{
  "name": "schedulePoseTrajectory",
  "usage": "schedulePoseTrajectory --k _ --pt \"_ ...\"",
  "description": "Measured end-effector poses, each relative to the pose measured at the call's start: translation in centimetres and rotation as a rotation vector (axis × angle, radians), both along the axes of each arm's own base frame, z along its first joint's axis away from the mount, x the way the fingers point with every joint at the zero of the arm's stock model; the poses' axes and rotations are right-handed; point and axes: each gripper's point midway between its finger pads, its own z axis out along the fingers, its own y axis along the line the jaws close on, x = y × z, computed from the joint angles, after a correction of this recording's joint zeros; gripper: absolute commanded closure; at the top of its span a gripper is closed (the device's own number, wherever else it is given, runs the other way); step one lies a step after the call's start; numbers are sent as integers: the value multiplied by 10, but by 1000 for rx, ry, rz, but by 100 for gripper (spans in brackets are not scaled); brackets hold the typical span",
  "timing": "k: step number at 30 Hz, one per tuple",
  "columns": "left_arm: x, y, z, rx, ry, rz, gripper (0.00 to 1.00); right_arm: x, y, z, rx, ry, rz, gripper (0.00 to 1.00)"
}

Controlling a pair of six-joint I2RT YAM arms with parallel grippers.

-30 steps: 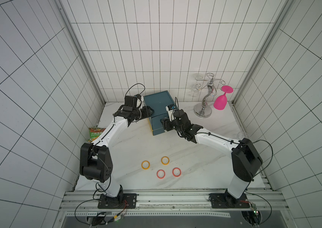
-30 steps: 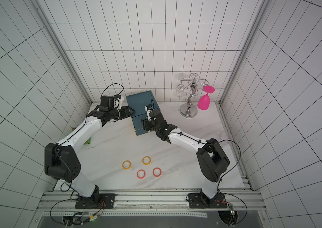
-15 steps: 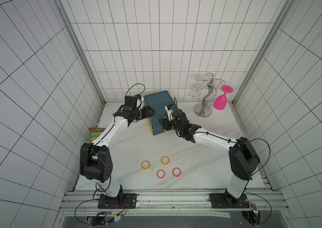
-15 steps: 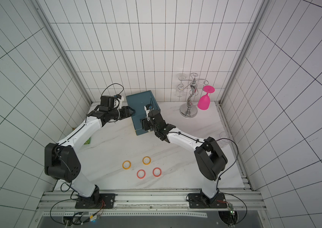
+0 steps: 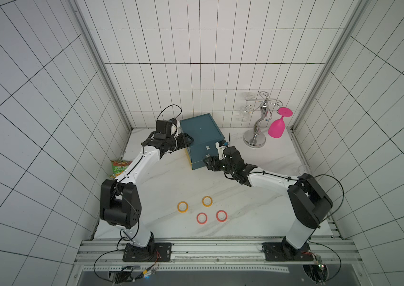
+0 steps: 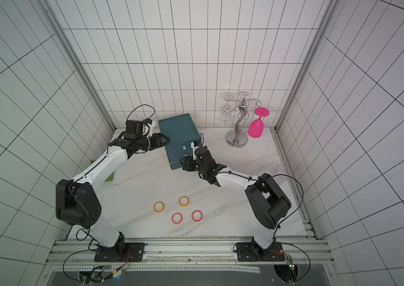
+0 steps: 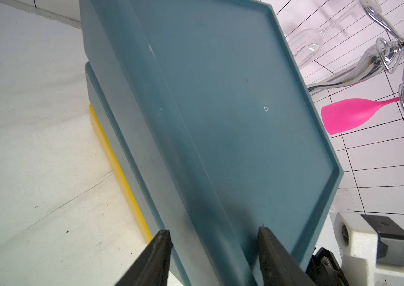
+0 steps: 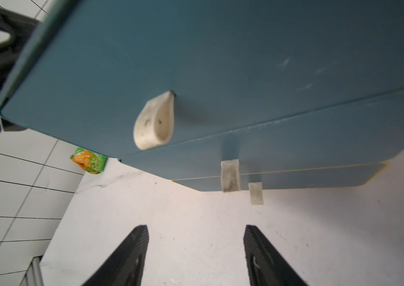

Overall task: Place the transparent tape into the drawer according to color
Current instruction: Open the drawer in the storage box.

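The drawer is a teal chest at the back of the table, and in the right wrist view its three fronts look closed, each with a pale pull. My left gripper clamps the chest's upper left edge, with one finger along the side wall and the other on the top. In front of the lowest drawer, my right gripper hangs open over bare table with nothing between its fingers. Of the transparent tape, two orange-yellow rolls and two red rolls lie near the front.
A chrome glass rack holding a pink glass stands at the back right. A green snack packet lies by the left wall. A clear glass sits at the right edge. Tiled walls enclose three sides.
My right gripper has shifted slightly in front of the chest. The left arm, the chest and the tape rolls have not moved.
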Motion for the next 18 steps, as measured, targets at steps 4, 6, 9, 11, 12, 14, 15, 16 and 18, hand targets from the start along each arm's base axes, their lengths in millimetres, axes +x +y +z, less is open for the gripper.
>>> schedulePoseTrajectory --k 4,6,9,11,12,14,15,16,18 --pt "0 0 0 -1 1 -1 41 11 -1 -3 74 37 -24 37" --pt "0 0 0 -1 1 -1 41 16 -3 -7 94 53 -36 38" --pt "0 1 0 -2 2 0 41 22 -4 -11 120 72 -52 41" --pt "0 1 0 -3 2 1 41 25 -5 -11 136 79 -59 43" --pt "0 2 0 -3 3 1 41 27 -5 -11 142 81 -64 44" --pt "0 2 0 -4 4 2 41 28 -4 -11 157 84 -64 48" --pt "0 3 0 -5 4 2 41 28 -3 -11 163 86 -62 49" --pt "0 3 0 -5 4 2 41 28 -2 -11 170 88 -60 50" --pt "0 3 0 -5 5 3 41 29 -1 -12 181 92 -59 53"
